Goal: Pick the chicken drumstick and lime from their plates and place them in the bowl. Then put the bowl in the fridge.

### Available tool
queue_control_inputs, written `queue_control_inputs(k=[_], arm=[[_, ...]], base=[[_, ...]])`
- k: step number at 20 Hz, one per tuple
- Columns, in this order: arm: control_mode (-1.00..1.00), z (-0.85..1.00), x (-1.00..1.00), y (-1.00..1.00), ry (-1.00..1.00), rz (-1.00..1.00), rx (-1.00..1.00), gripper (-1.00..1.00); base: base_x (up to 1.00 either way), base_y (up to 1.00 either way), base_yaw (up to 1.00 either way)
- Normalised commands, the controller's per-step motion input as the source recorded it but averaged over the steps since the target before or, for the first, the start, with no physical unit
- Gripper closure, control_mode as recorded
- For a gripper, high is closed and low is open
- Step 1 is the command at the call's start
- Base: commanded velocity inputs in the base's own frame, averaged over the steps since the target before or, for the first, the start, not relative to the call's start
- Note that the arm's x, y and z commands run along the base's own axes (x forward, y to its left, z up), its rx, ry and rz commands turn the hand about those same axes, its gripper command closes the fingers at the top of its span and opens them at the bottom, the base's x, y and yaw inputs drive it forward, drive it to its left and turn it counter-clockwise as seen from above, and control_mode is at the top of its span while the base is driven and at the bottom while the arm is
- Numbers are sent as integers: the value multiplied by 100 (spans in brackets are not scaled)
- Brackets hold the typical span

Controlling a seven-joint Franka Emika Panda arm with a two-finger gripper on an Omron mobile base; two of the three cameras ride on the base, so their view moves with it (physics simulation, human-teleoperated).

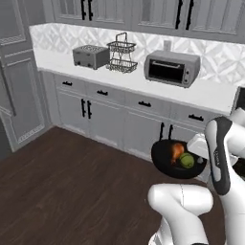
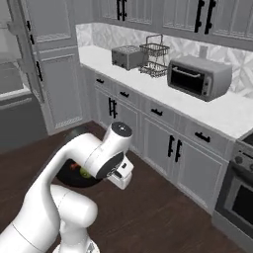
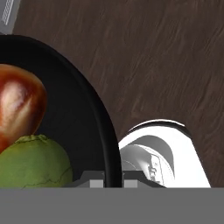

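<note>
The hand (image 3: 111, 177) is pinched shut on the rim of the bowl (image 1: 165, 160), holding it in the air above the dark wood floor (image 1: 72, 186). In the bowl, drumstick (image 1: 177, 150) and lime (image 1: 186, 160) lie touching, just beside the hand.

Even, soft, rendered light fills the kitchen, with no clear source. The white counter (image 1: 119, 79) reads bright, and the dark wood floor (image 1: 72, 191) stays dim and matte. Shadows are faint. All three pictures look slightly soft and low in resolution. A pale sheen sits on the chicken drumstick (image 3: 17, 105).
</note>
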Motion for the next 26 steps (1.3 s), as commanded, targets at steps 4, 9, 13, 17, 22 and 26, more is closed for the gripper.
queue_control_inputs(k=[4, 9, 13, 17, 22, 26], arm=[[100, 0, 0, 0, 0, 0, 0, 100], [100, 0, 0, 0, 0, 0, 0, 100], [100, 0, 0, 0, 0, 0, 0, 100], [100, 0, 0, 0, 0, 0, 0, 100], [100, 0, 0, 0, 0, 0, 0, 100], [100, 0, 0, 0, 0, 0, 0, 100]], base=[[68, -20, 81], [86, -14, 77], [100, -9, 64], [100, 19, 27], [100, 78, 3], [100, 44, 4]])
